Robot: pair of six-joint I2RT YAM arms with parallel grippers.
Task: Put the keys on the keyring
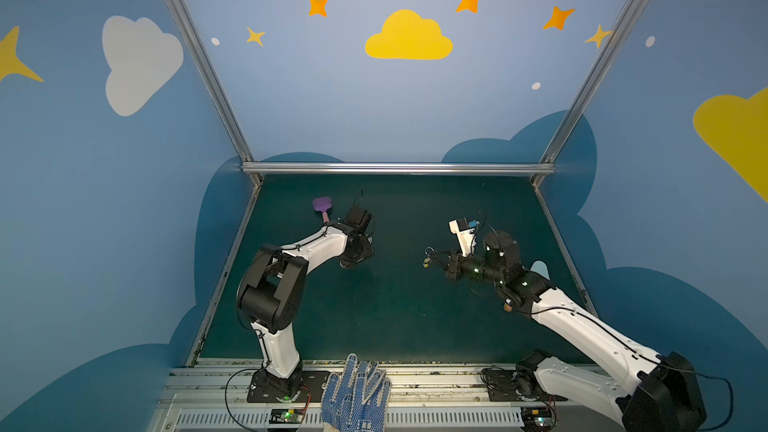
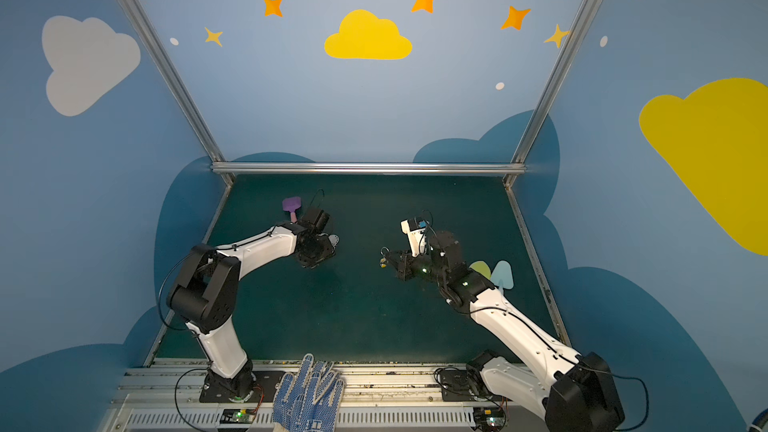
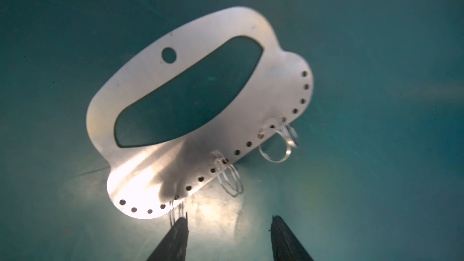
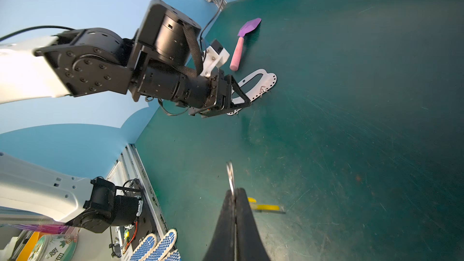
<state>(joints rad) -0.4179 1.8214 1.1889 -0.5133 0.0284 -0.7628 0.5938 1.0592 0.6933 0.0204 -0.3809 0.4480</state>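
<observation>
Your right pincer (image 4: 235, 193) is clamped tight on the split ring (image 4: 230, 175) of the keys (image 1: 426, 260). It holds the bunch clear above the counter (image 4: 351, 121), well apart from the keyring (image 3: 200, 43). That plate lies flat on the counter under your left pincer (image 3: 229, 219), whose jaws stand about half apart with nothing between them. One tip sits just beside a wire ring (image 3: 175, 209) on the holed edge; whether it touches, I cannot tell.

I judge you are at the bring-together step. Next, steady the plate or one of its rings, then carry the keys across.

The yellow keys show beside the right fingers (image 4: 226, 222), hanging from the ring. In both top views the left wrist covers most of the plate.
</observation>
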